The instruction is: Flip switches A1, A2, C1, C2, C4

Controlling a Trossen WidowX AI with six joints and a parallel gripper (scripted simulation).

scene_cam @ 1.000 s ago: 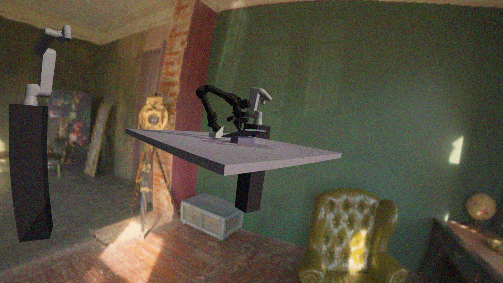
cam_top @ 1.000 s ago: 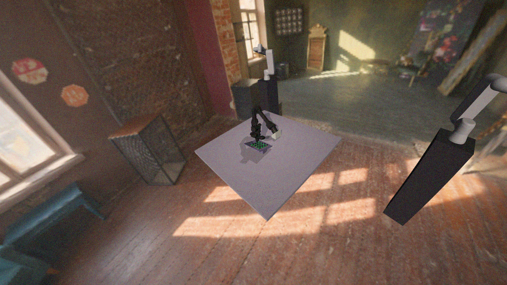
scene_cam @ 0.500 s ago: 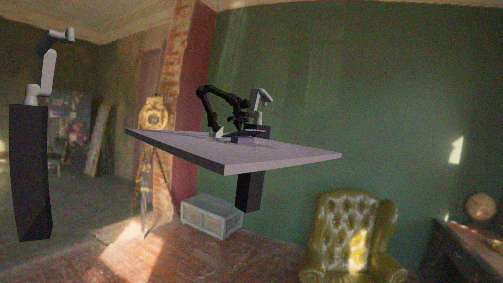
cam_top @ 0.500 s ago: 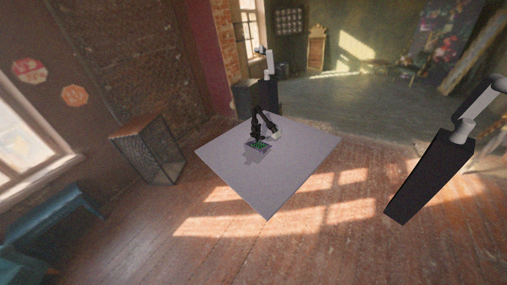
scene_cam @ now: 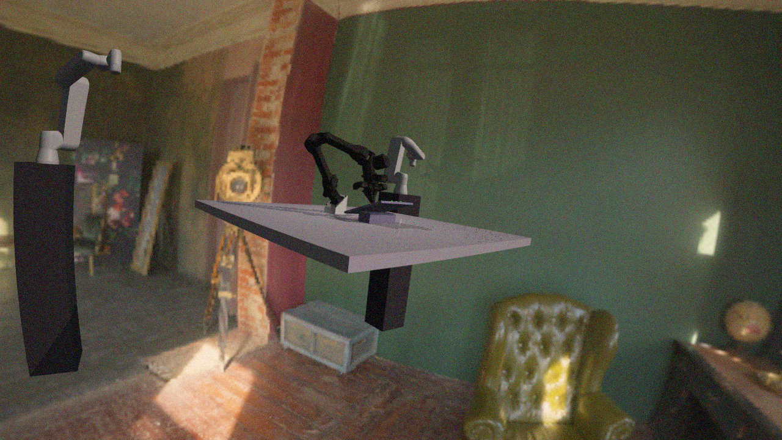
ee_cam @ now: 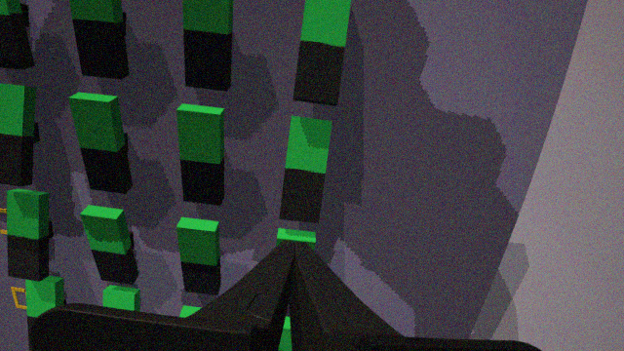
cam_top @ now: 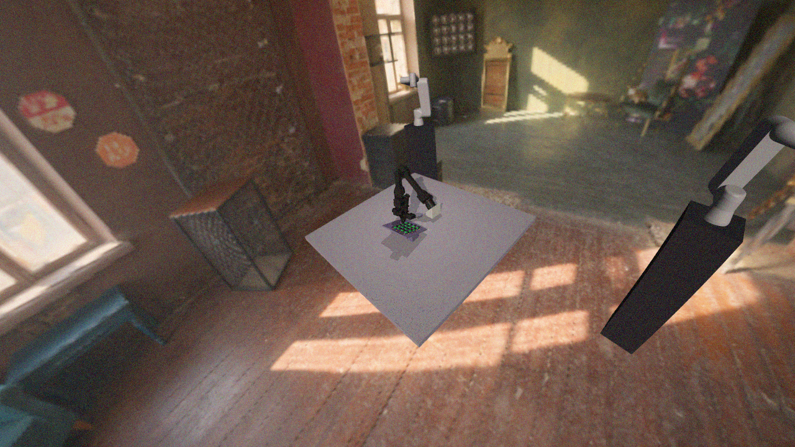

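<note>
The switch panel (cam_top: 414, 238) (scene_cam: 377, 217) (ee_cam: 390, 146) is a purple tilted board with rows of green-and-black rocker switches. My gripper (cam_top: 403, 221) (scene_cam: 372, 201) (ee_cam: 292, 253) is shut and empty, pointing down at the panel. In the wrist view its tips overlap C4 (ee_cam: 296, 236), hiding most of that switch; I cannot tell whether they touch it. C1 (ee_cam: 27, 212) shows at the left edge, and C2 (ee_cam: 103, 229) shows a bright green upper edge. C3 (ee_cam: 198, 241) lies just left of the tips. A1 is cut off or out of the wrist view, and A2 (ee_cam: 97, 10) is partly cut off.
B4 (ee_cam: 308, 143) and A4 (ee_cam: 326, 21) stand beyond the tips. The D row is partly hidden behind the fingers, with D1 (ee_cam: 44, 294) showing. The panel stands on a grey table (cam_top: 433, 288) (scene_cam: 295, 224). Grey arms on black pedestals (cam_top: 667, 277) (scene_cam: 46, 262) stand off the table.
</note>
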